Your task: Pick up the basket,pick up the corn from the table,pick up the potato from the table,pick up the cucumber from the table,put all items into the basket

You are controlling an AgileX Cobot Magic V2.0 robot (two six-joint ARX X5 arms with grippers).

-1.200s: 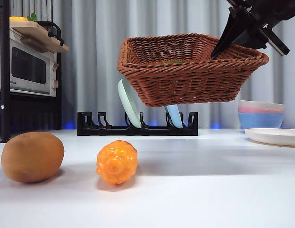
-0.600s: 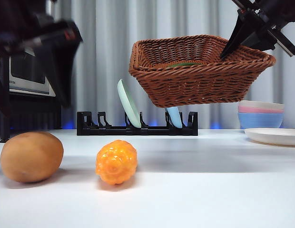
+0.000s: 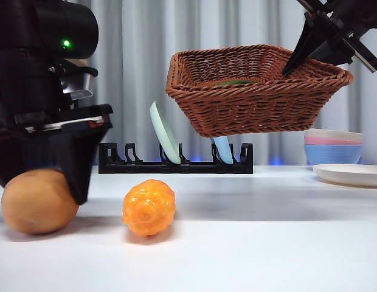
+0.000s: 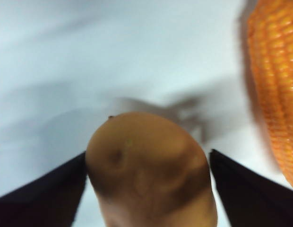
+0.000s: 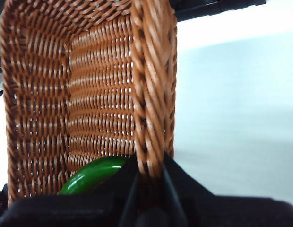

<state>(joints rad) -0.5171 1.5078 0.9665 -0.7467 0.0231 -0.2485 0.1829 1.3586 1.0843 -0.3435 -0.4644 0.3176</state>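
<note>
Fingers of the left gripper (image 4: 146, 189) straddle the potato (image 4: 149, 170) on the counter (image 3: 267, 231), spread wide, not yet clamped; corn (image 4: 276, 85) lies just beside. Smooth and rounded, it could squirt out, so grip across the middle. Right gripper (image 5: 149, 177) pinches the airborne basket (image 3: 255, 91) rim, cucumber (image 5: 92, 175) inside.

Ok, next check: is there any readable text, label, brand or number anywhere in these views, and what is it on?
None can be read in any view.
Left arm housing: a lit green dot only, no characters.
Basket, corn, potato, dish rack and stacked bowls: no markings visible.
Both wrist views: only wicker, vegetables and table, no print.
</note>
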